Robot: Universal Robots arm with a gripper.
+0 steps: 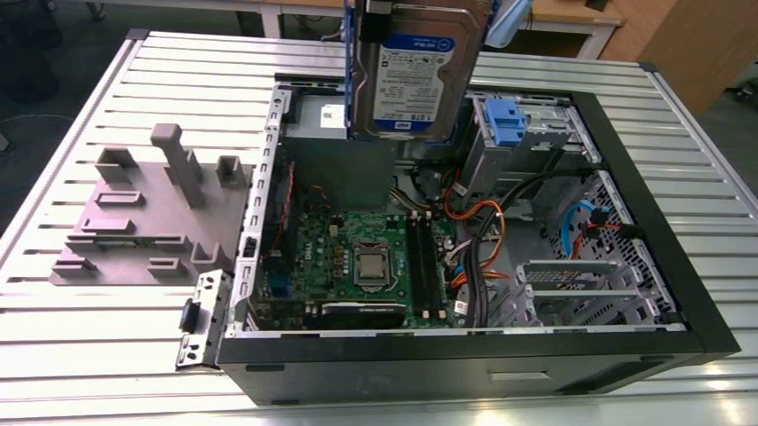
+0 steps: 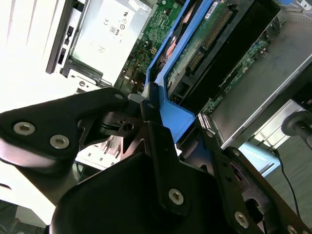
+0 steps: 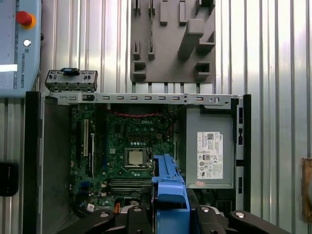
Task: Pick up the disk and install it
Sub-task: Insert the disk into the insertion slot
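Observation:
The disk (image 1: 414,71) hangs upright above the far part of the open computer case (image 1: 474,359). Its silver face with the white-and-blue label shows in the exterior view. My gripper (image 2: 175,119) is shut on the blue plastic frame (image 2: 178,114) along the disk's edge, one black finger (image 2: 148,105) on each side. In the second wrist view the disk's circuit-board underside (image 2: 209,44) shows past the frame. In the first wrist view the blue frame (image 3: 169,187) sticks out between the gripper (image 3: 170,214) fingers, over the motherboard (image 3: 126,146).
A grey metal box with a white sticker (image 3: 209,146) sits in the case beside the motherboard. A drive cage with a blue ridged latch (image 1: 505,120) stands at the far right, with cables (image 1: 474,222) nearby. A grey fixture plate (image 1: 142,213) lies on the slatted table (image 1: 95,355), left of the case.

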